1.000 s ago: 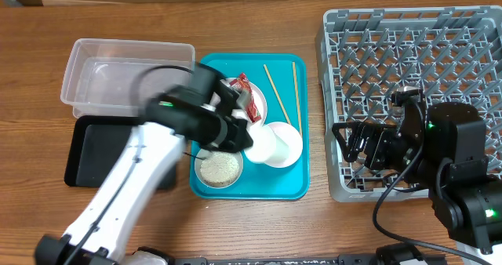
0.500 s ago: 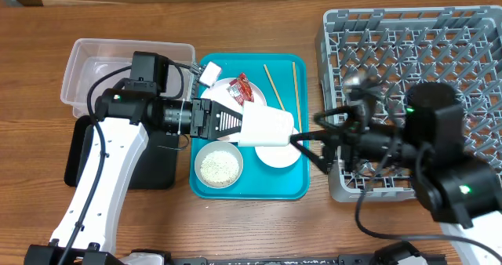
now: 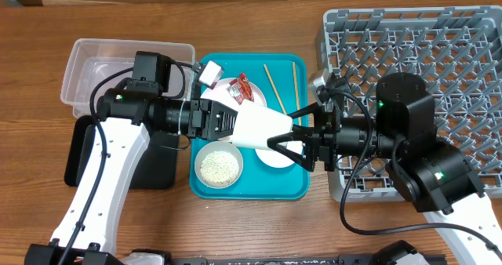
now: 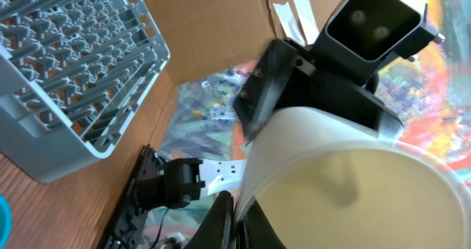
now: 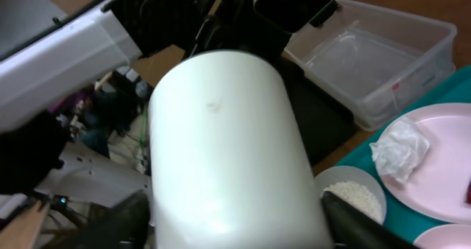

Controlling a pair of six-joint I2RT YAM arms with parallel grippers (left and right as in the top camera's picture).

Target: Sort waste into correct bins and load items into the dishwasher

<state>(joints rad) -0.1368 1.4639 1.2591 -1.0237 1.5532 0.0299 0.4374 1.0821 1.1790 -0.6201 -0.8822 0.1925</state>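
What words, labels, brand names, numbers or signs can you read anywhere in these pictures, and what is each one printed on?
No text can be read in any view.
red snack wrapper: it carries print, but too small and blurred to read.
white cup: plain, no lettering on the side that shows.
grey dish rack: no label or number visible.

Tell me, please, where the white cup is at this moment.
In the overhead view the white cup hangs sideways above the teal tray, its rim held by the left gripper, with the right gripper around its base.
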